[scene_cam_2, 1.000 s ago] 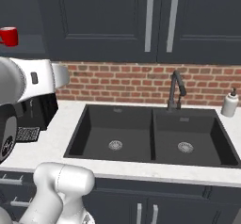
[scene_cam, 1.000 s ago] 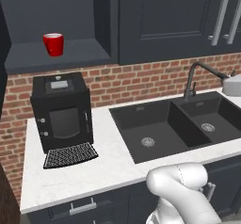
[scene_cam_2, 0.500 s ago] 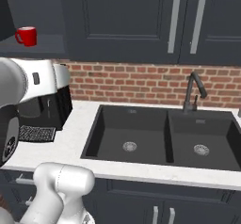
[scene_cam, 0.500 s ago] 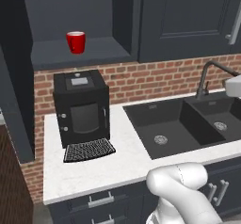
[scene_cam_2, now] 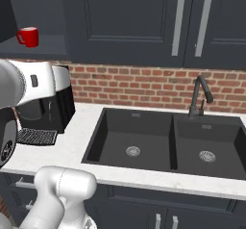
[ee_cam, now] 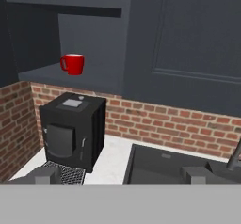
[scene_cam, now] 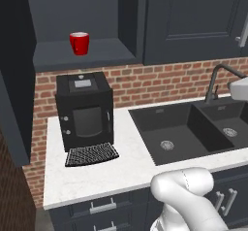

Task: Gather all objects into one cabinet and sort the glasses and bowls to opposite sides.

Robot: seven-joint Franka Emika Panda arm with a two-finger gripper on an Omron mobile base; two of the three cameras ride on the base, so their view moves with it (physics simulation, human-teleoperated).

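Red mug stands upright on the open cabinet shelf, near its front edge. Below, black coffee machine occupies the surface's left end. Pincer spread wide, empty.

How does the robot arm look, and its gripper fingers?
The arm is glossy white with rounded, bulging links; a dark round joint cap shows at the left edge of the right base view. One link carries a small dark square mark. The fingertips are small grey blocks.
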